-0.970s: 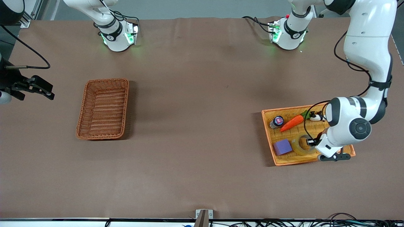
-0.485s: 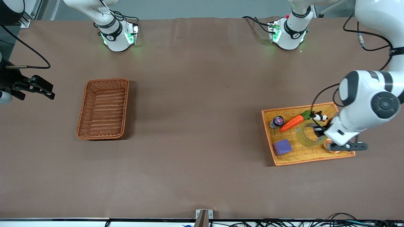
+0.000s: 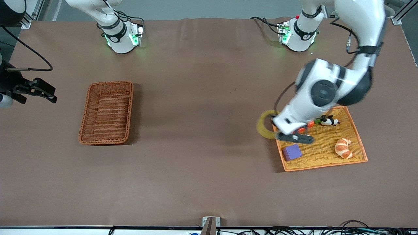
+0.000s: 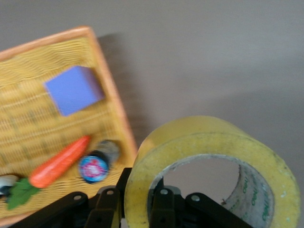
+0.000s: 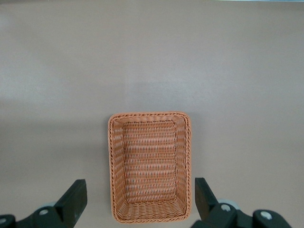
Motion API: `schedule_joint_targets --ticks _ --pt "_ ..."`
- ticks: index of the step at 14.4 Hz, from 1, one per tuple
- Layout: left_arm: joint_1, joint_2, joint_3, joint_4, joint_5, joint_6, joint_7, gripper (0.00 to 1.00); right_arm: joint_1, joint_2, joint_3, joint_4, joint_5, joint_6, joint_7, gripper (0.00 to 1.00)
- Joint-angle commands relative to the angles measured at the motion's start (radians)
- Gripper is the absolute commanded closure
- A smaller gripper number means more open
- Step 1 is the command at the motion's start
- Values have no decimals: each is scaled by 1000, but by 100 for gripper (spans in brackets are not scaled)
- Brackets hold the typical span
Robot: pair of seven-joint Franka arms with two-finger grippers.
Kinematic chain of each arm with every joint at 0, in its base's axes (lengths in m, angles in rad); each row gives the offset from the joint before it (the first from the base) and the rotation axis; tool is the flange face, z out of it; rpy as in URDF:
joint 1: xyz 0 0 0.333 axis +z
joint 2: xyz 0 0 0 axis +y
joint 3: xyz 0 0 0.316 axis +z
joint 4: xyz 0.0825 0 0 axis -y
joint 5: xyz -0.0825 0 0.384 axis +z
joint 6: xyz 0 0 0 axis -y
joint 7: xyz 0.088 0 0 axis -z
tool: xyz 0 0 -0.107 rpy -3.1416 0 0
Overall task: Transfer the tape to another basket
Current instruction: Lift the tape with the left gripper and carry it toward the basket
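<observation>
The tape (image 3: 264, 125), a yellowish ring, hangs in my left gripper (image 3: 273, 126) in the air over the edge of the orange-yellow tray (image 3: 354, 130) that faces the right arm's end. In the left wrist view the fingers (image 4: 164, 209) clamp the tape's (image 4: 209, 156) wall, one inside the ring and one outside. The reddish-brown basket (image 3: 106, 112) stands empty toward the right arm's end. My right gripper (image 3: 39, 89) waits open at that end of the table; its wrist view looks down on the basket (image 5: 149, 166).
The tray holds a purple block (image 3: 292, 152), a croissant (image 3: 343, 148), a panda toy (image 3: 327, 121) and a carrot (image 4: 59, 162) beside a small jar (image 4: 95, 166). Bare brown table lies between tray and basket.
My left gripper has lifted the tape out of the tray and swung it toward the right arm's end, to the tray's edge. The croissant now shows. The right arm has not moved.
</observation>
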State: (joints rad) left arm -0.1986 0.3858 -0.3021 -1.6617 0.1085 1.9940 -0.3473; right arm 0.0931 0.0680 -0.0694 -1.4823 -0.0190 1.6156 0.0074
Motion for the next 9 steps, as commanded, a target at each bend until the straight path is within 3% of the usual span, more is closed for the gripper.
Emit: schedule_joint_targets --ticks 1,3,9 --pt "-99 79 0 126 13 -55 -62 92 -4 -1 3 4 16 12 -10 0" --pt "-165 152 1 183 13 -57 -131 100 -7 7 7 1 13 36 -9 0" --pt "-343 428 34 443 17 -38 -156 99 -10 4 7 -3 14 15 -10 0"
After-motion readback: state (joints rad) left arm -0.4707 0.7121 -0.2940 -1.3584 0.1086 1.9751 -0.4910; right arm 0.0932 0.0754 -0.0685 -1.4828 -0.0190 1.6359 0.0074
